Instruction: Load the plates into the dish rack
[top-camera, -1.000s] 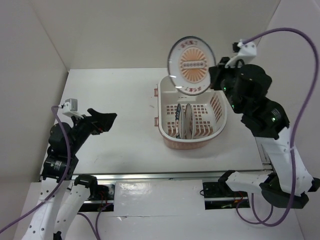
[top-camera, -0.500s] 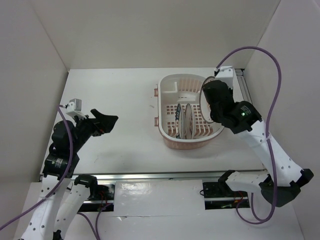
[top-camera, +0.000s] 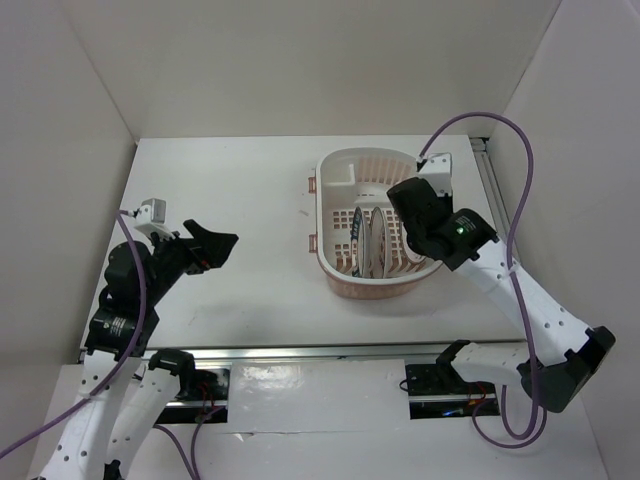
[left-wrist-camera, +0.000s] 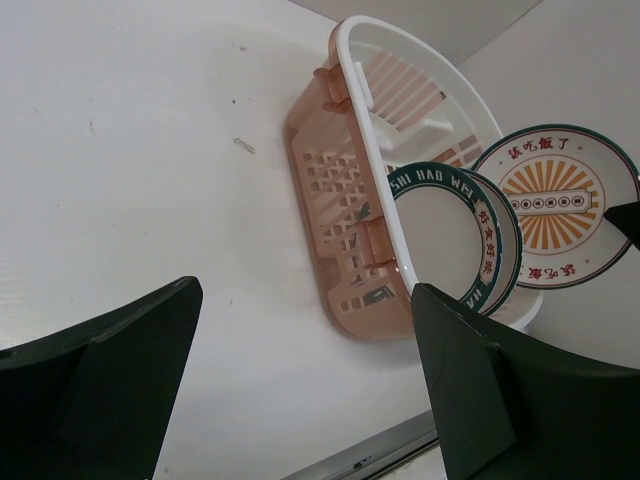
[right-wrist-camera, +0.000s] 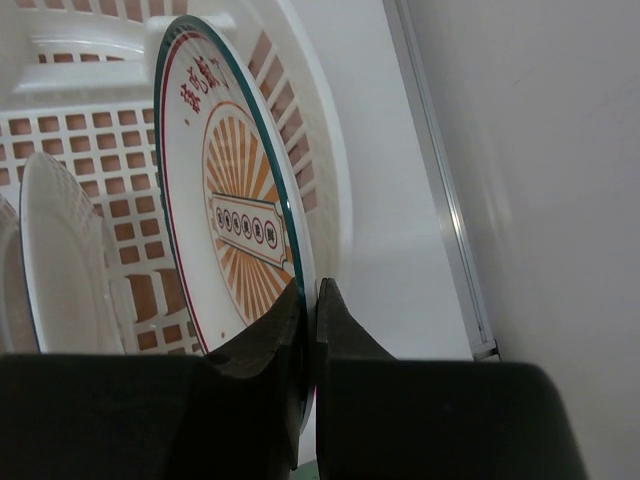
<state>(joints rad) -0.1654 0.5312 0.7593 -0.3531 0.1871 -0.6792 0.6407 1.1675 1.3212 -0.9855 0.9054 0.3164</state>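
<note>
The pink dish rack (top-camera: 372, 288) stands right of centre on the table. Two plates stand on edge inside it, the teal-rimmed one (left-wrist-camera: 440, 235) in front and a second (top-camera: 376, 240) close behind it. My right gripper (right-wrist-camera: 310, 292) is shut on the rim of the orange sunburst plate (right-wrist-camera: 235, 200) and holds it upright inside the rack's right end, beside another standing plate (right-wrist-camera: 60, 260). In the top view the right gripper (top-camera: 412, 225) covers most of that plate. My left gripper (top-camera: 215, 245) is open and empty, left of the rack, and also shows in the left wrist view (left-wrist-camera: 305, 300).
White walls enclose the table on three sides. A metal rail (top-camera: 330, 350) runs along the near edge. A purple cable (top-camera: 500, 130) loops above the right arm. The rack's pink wall (left-wrist-camera: 340, 230) faces the left gripper.
My right gripper has brought the sunburst plate down from high above the rack into the rack's right end, turning it on edge. The left arm has barely moved.
</note>
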